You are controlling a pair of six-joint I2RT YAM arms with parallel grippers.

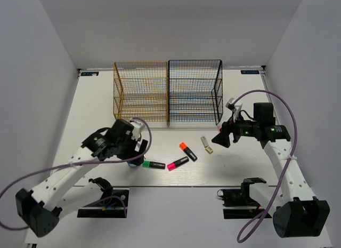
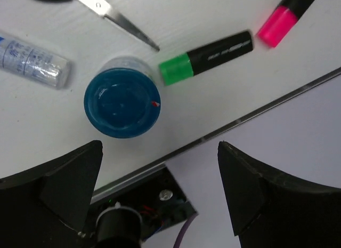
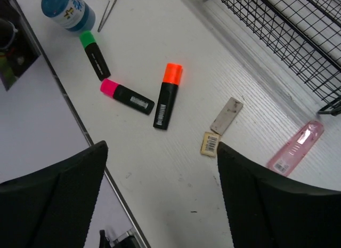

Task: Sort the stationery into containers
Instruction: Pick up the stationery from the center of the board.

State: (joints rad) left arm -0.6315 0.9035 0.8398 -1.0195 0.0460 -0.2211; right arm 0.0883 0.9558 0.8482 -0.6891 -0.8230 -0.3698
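White table (image 1: pixel 90 104) inside a plain white-walled booth. All the stationery lay loose on its near half and none could be made out in the racks, so sorting looked barely begun. Over the near-left cluster hovered the left gripper (image 2: pixel 160 170), jaws spread wide, nothing between them. Directly beneath stood the blue tub (image 2: pixel 122 102), upright, close to the table's near edge. The scissors (image 2: pixel 114 18) pointed their tips toward the tub, a white tube with blue print (image 2: pixel 32 61) lay near it, and the green highlighter (image 2: pixel 208 56) had its cap just beside the tub wall. Farther back, the golden-yellow rack (image 1: pixel 141 93) stood side by side with the black rack (image 1: pixel 194 90), touching. Moving right: the pink highlighter (image 3: pixel 128 97), then the orange highlighter (image 3: pixel 167 98), near each other but apart. Next came two small beige pieces (image 3: pixel 226 115), one bearing a barcode. Above these hung the right gripper (image 3: pixel 162 189), jaws also apart and empty. A pink piece (image 3: pixel 295 146) lay rightmost, just beside the black rack's foot. Risks, as judged: an off-centre close on the tub could shove it toward the near edge or knock the green highlighter off, and the round wall might slip between flat fingers. The beige pieces lay flat, so fingers could scrape the table or flick them away.
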